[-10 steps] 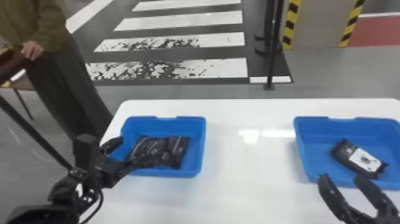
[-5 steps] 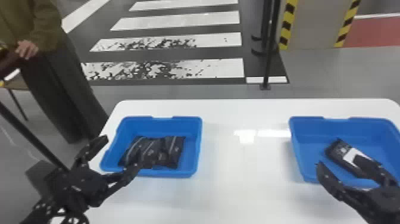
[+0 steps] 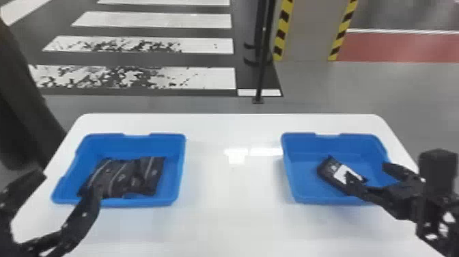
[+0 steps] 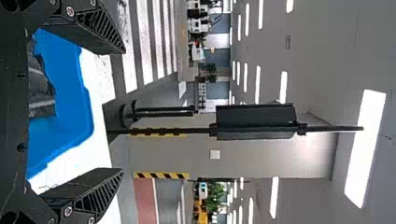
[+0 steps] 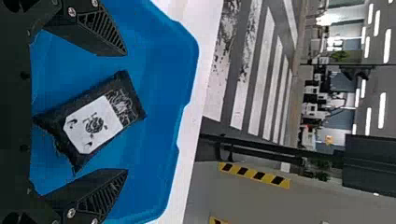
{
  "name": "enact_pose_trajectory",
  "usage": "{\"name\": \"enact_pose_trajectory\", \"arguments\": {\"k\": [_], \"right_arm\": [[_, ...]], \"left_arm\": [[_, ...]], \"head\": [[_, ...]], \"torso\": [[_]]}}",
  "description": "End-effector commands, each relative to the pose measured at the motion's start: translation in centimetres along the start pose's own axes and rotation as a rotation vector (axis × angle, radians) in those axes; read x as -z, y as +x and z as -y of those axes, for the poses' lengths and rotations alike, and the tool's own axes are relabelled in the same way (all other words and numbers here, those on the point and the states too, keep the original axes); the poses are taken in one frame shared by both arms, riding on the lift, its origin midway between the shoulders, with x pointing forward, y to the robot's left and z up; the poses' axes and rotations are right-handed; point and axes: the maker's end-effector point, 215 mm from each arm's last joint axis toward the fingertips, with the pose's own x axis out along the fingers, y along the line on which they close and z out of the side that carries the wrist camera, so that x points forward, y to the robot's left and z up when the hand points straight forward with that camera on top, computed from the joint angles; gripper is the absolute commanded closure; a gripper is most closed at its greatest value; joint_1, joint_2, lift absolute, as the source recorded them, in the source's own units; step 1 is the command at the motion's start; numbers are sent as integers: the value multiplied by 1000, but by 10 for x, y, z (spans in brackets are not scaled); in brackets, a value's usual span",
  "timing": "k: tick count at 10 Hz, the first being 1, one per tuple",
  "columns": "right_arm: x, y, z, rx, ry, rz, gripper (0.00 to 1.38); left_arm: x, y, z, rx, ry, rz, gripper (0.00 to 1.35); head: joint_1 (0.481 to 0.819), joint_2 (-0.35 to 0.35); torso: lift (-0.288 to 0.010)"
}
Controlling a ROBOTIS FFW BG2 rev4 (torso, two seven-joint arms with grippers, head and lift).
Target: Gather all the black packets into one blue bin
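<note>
In the head view, my right gripper (image 3: 370,176) stands open over the right blue bin (image 3: 293,171), near a black packet (image 3: 332,171) with a white label. The right wrist view has this packet (image 5: 95,116) lying between the parted fingers of my right gripper (image 5: 126,112), not gripped. My left gripper (image 3: 70,186) is open at the near left corner of the left blue bin (image 3: 181,167). Black packets (image 3: 126,176) lie side by side in that bin. In the left wrist view, nothing is held by my left gripper (image 4: 123,112); packets (image 4: 39,88) show beyond its base.
Both bins stand on a white table (image 3: 232,212), with a wide stretch of tabletop between them. A thin black post (image 3: 264,51) rises from the floor behind the table. A person's dark clothing (image 3: 20,102) is beyond the table's left edge.
My right gripper has swung from the near side of the right bin to over its packet. My left gripper has shifted outward and nearer to the robot, and the head view has turned to the right.
</note>
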Motion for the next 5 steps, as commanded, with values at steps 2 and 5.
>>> {"name": "enact_pose_trajectory", "arguments": {"k": [2,5], "right_arm": [[19,13,22,12,20,-122,145],[25,40,17,-28,44,-181,150]], "left_arm": [[-7,-10,16,21,-57,-9,140],[-8,0,22,37,-82,-2,140]], "head": [[695,-118],[695,-146]], "torso": [[-110],[-110]]}}
